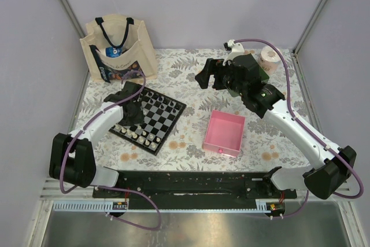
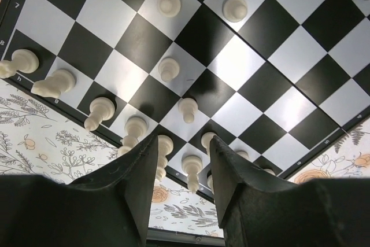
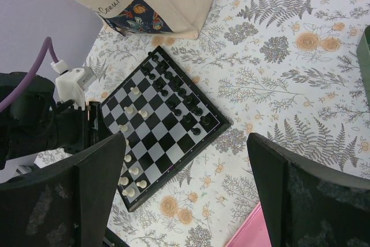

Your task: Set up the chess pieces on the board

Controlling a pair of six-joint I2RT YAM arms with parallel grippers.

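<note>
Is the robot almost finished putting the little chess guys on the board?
Partly. Done: the black chess pieces look lined up in two rows on the black-and-white checkered board. In hand: nothing; the left gripper hovers open over cream-white chess pieces at the board's edge, and the right gripper is open, empty. Left: several white pawns stand scattered mid-board, not in a row.

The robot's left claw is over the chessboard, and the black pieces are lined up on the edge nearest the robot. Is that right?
Not quite. The pieces along the edge nearest the robot are the cream-white pieces; the black pieces stand on the far side. The top view shows it. The left claw is over the chessboard, as you said.
</note>
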